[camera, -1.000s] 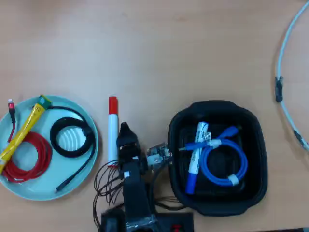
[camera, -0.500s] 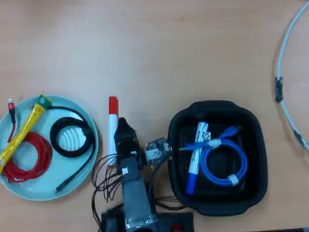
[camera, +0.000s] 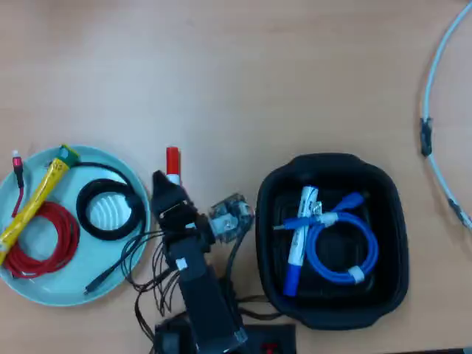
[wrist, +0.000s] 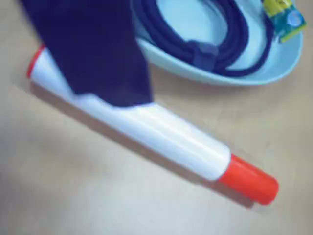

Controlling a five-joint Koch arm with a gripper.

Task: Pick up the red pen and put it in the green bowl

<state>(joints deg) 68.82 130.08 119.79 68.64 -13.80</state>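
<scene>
Pincer (camera: 164, 184) now over red pen (wrist: 161, 132)

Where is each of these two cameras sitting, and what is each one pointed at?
Wrist view: rides on the arm, looking close down at the red pen beside the green bowl; a dark blurred jaw covers part of the pen.
Overhead view: fixed above, facing straight down on the table, with the whole arm reaching from the bottom edge and its gripper over the pen.
Shared: pen, bowl, black cable.

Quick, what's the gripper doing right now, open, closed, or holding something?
Gripper: cannot be told. It sits over the white red-capped marker lying on the wooden table; only one dark jaw shows.
</scene>
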